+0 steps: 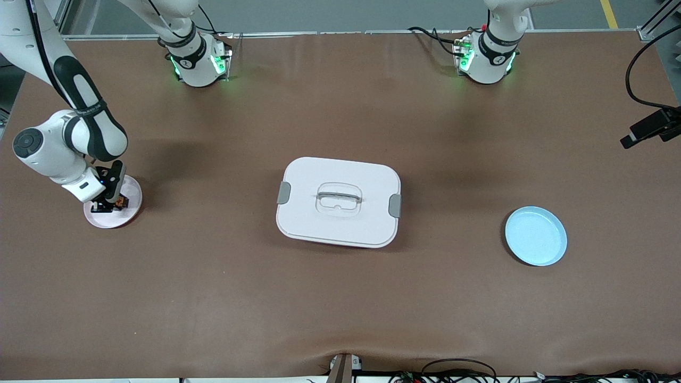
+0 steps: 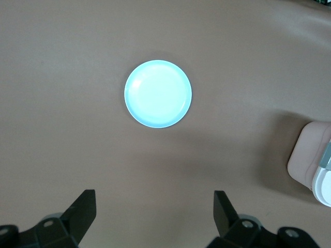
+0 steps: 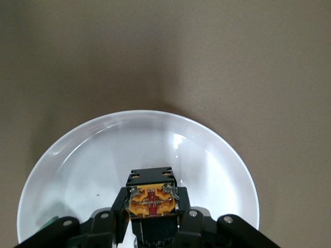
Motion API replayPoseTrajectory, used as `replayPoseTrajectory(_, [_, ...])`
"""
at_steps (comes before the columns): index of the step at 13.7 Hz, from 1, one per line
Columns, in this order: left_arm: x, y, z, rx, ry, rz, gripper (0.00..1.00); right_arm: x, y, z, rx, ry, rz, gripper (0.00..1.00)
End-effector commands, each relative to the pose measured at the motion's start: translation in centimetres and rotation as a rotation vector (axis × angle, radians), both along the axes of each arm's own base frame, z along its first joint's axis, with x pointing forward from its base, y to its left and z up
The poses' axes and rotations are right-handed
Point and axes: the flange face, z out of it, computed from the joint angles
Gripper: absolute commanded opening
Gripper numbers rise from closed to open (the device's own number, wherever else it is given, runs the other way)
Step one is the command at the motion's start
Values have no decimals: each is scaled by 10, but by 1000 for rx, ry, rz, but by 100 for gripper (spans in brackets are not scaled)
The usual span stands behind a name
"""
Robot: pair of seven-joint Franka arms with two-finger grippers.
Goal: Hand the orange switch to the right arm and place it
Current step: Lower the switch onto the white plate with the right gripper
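My right gripper (image 1: 109, 201) is shut on the orange switch (image 1: 122, 202), a small black part with an orange end. It holds the switch low over the pale round plate (image 1: 131, 192) at the right arm's end of the table. In the right wrist view the switch (image 3: 152, 199) sits between the black fingers (image 3: 111, 219), orange face up, over the white plate (image 3: 98, 155). I cannot tell whether it touches the plate. My left gripper (image 2: 154, 217) is open and empty, high above the table near the light blue plate (image 2: 158, 93).
A white lidded box (image 1: 339, 201) with grey clasps and a clear handle stands mid-table; its corner shows in the left wrist view (image 2: 316, 161). The light blue plate (image 1: 536, 235) lies toward the left arm's end. My black left gripper juts in at that end's edge.
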Motion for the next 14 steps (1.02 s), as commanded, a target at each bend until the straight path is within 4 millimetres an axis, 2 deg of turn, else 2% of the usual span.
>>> replayPoseTrajectory(1, [-7,2,3,-17,-6,-16,100,1,-2,-2,-7,-9,22,0])
replayPoseTrajectory(3, [-6,0,4,-17,-9,-19,100,1,-2,-2,-7,-9,22,0])
replayPoseTrajectory(4, [-6,-1,4,-17,-9,-24,100,1,-3,-1,-6,-11,8,10])
replayPoseTrajectory(5, [-6,-3,5,-16,-10,-25,100,2,-4,0,-7,-12,7,99])
replayPoseTrajectory(6, [-5,-9,5,-15,-10,-38,100,2,-4,1,-7,-14,8,100])
replayPoseTrajectory(9, [-4,-10,6,-6,-12,-45,100,3,-2,1,-4,-8,8,100])
replayPoseTrajectory(14, [-2,-17,24,19,-45,-62,100,4,0,8,10,-1,-77,100])
